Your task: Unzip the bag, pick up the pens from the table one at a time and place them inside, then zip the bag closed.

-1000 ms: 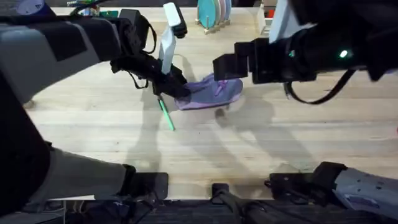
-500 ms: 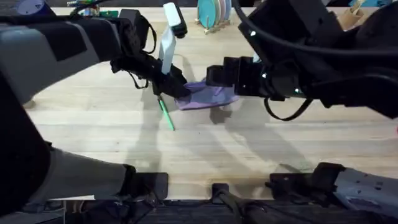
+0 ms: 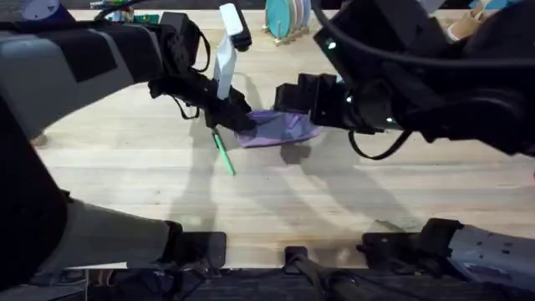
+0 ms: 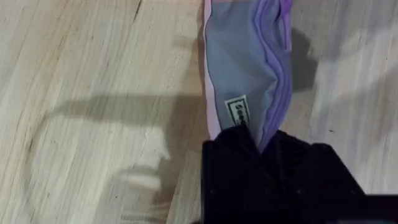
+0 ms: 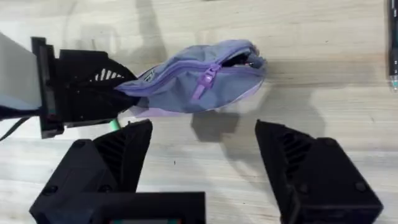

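- The left gripper [image 3: 238, 117] sits left of the desk's centre, its fingers [image 4: 249, 155] clamped on the left end of the bag [image 3: 276, 128]; in the left wrist view the lilac fabric with its small label runs straight into the closed fingers.
- The green pen [image 3: 223, 153] lies on the desk [image 3: 125, 159] just at 7 o'clock of that clamped end, its upper tip under the left gripper and its length slanting toward 5 o'clock.
- The bag lies near the desk's centre, raised a little at the held end, with its zip pull [image 5: 204, 81] about midway along the top and the far end gaping slightly.
- The right gripper [image 5: 202, 158] hovers over the bag from the 3 o'clock side, its fingers [image 5: 121, 152] spread wide apart and holding nothing; in its wrist view the bag lies ahead of the fingers, roughly centred on the gap and not touching them.
- A dark pen [image 5: 392, 43] lies at the edge of the right wrist view, well apart from the bag.
- Risks, as I judge them: the small pull could slip between the wide fingers, or they could pinch fabric instead; tugging the zip could drag the bag from the left hold; the shifting bag could nudge the green pen.
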